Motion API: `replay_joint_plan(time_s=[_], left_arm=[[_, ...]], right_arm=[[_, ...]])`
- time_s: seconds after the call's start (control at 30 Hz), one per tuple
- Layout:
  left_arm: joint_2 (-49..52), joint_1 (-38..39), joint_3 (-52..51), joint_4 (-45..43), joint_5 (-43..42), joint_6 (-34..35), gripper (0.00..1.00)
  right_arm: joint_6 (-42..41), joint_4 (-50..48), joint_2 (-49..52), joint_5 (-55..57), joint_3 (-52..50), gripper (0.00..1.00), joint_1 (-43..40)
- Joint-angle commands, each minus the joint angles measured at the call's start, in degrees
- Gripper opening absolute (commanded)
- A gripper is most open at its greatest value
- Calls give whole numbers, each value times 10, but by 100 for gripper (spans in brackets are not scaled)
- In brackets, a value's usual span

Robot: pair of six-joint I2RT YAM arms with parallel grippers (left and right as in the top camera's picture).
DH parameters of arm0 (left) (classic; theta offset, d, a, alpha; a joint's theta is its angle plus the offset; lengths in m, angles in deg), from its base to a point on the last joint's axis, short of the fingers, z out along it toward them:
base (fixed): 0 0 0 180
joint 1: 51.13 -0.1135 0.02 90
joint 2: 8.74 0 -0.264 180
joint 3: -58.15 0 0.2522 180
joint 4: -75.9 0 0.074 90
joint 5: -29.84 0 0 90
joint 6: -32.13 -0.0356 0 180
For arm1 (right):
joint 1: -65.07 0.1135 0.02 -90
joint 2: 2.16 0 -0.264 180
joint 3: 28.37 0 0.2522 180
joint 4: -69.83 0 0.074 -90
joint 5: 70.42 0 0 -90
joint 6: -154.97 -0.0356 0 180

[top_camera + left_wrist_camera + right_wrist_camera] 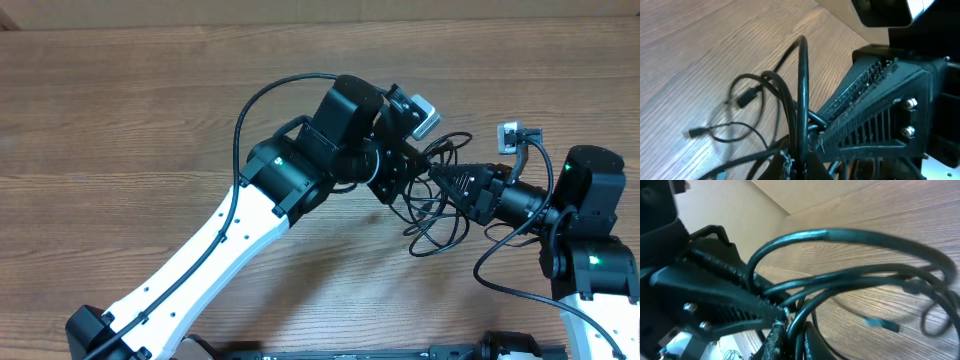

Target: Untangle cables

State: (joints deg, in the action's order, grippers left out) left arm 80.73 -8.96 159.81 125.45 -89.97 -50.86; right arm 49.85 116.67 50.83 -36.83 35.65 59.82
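A tangle of thin black cables (436,205) is held above the wooden table between the two arms, its loops hanging toward the front. My left gripper (418,168) is shut on the cables (801,100); its jaws (801,167) pinch a strand that arches up. My right gripper (442,178) meets it tip to tip and is shut on the cables (850,275) at its jaws (792,337). A teal-tipped plug (882,323) dangles above the table in the right wrist view. A small plug end (696,132) hangs above the wood in the left wrist view.
The wooden table (120,120) runs across the whole overhead view. Thicker black arm wires (262,95) loop over the left arm and beside the right arm (505,275). A pale wall edge (300,12) borders the back.
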Motion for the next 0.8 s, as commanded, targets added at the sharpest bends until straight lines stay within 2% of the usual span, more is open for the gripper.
replay_joint_plan(time_s=[0.0,0.43,0.57,0.67,0.77], left_arm=[[-15,10,13,-13,-61,-18,4],[-15,8,13,-29,-37,-15,4],[-15,0,13,-6,32,32,4],[-15,-13,13,21,71,73,4],[-15,-30,13,43,80,98,4]], right_arm=[[-1,-6,-1,-3,16,4,0],[-1,14,-1,-2,16,4,0],[1,24,-1,5,16,4,0],[1,43,-1,54,16,4,0],[1,84,-1,152,16,4,0]])
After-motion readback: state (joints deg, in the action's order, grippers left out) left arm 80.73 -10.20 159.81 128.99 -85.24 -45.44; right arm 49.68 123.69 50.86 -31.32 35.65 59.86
